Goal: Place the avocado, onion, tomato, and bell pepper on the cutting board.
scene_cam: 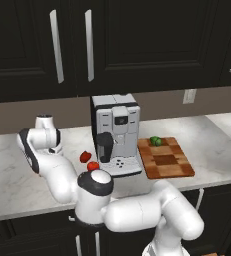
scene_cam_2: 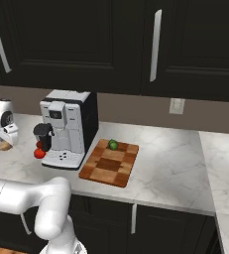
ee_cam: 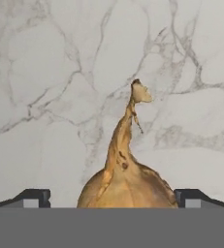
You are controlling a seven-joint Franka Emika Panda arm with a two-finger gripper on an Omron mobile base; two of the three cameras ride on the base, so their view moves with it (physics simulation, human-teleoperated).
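The tan onion, with its dry stem pointing away, sits on the marble counter between my fingertips. My gripper is open around it, and its jaws stand wide and apart from the skin. From the right base view the gripper hangs just over the onion at the far left. The green avocado rests on the back edge of the cutting board. The bright tomato and the darker bell pepper lie on the counter left of the coffee machine.
A silver and black coffee machine stands between the loose vegetables and the board. My own white arm crosses the counter's front. Dark cabinets hang above. A wall outlet is behind the counter.
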